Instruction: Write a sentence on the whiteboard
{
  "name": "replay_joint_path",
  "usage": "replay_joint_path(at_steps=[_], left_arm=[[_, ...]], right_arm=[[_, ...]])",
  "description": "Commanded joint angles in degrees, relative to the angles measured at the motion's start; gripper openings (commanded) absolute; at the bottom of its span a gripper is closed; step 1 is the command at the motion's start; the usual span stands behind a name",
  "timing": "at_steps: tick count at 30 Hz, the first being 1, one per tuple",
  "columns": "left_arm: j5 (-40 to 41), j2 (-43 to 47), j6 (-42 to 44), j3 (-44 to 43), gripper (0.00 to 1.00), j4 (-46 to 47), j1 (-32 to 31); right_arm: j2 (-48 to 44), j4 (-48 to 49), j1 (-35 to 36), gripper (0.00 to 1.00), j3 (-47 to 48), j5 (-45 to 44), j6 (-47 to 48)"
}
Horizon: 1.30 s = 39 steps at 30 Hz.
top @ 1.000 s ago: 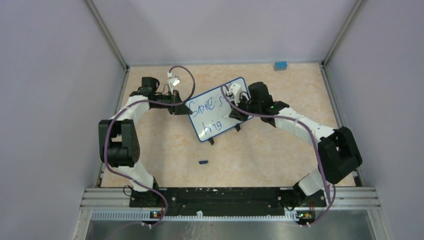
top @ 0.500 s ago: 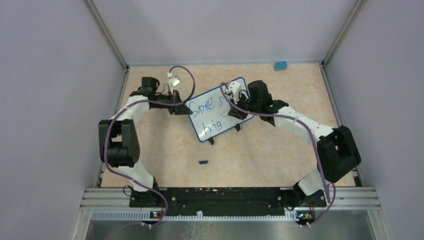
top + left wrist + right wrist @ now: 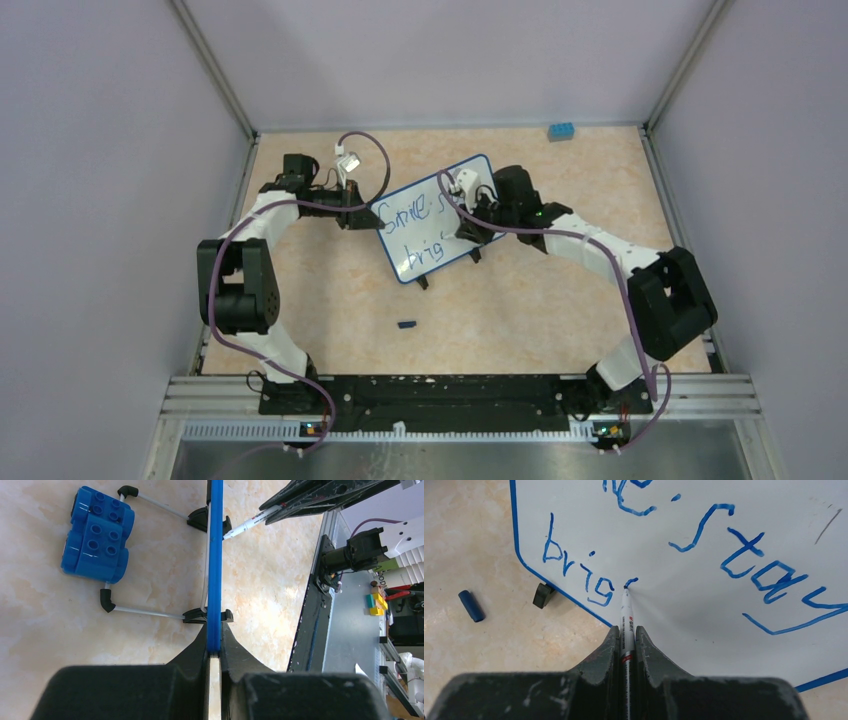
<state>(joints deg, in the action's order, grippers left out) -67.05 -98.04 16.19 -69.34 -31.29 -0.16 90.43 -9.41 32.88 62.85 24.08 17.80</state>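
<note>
Light is even and diffuse, seemingly from overhead, and the table [image 3: 520,300] carries only faint, soft-edged shadows. In the right wrist view the near fingers [image 3: 599,665] read dark and slightly soft. The whiteboard [image 3: 694,620] shows mild grey shading but no hard glare.

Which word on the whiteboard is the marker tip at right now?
The unfinished "brig" on the lower line: the marker tip rests on a small stroke just past its g. "Smile" and "stay", on the upper line, lie clear of it.
</note>
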Motion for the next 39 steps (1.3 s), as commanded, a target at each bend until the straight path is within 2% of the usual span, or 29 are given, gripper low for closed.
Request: replay_joint_path(at_steps=[1,10,28,39], left_arm=[[0.7,-0.2,2.0,-0.7,0.00,-0.1,-0.6],[0.8,-0.2,2.1,-0.6,0.00,-0.1,-0.6],[0.9,-0.2,2.1,-0.8,0.00,-0.3,-0.6],[0.9,-0.2,2.3,-0.9,0.00,-0.4,-0.6]], right_arm=[[-0.6,1.2,0.2,0.00,-2.1,-0.6,0.7],[-1.3,1.4,0.8,0.00,-5.5,-0.5,1.1],[-0.3,2.5,0.7,0.00,0.8,-1.5,-0.5],[-1.3,1.0,-1.4,0.00,0.6,-2.5,0.9]])
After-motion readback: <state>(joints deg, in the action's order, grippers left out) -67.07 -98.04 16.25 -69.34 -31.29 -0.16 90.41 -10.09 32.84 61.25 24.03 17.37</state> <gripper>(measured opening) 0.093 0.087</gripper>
